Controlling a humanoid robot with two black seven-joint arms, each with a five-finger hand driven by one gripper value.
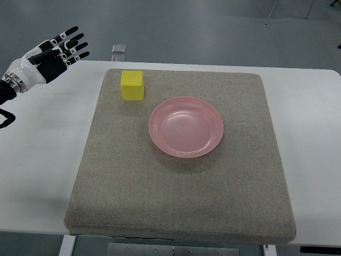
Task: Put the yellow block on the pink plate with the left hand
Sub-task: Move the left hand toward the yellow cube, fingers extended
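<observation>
The table (42,160) is white and carries a grey mat (181,197) that covers most of its middle. On the mat, just right of centre, sits the pink plate (186,126), bare inside. The yellow block (132,85) stands at about ten o'clock from the plate, near the mat's far left corner, close to the plate's rim but not touching it. A small clear object (119,48) lies past the table's far edge at twelve o'clock from the block; what it is cannot be told.

The left hand (56,50) hovers at about nine to ten o'clock from the block, well apart from it, off the mat, its fingers (74,45) spread straight and holding nothing. The right arm does not show.

This looks like the reach, with no grasp yet made. The next move likely calls for the hand to travel toward three o'clock and down over the block, then close on its sides before carrying it toward four o'clock to the plate.
</observation>
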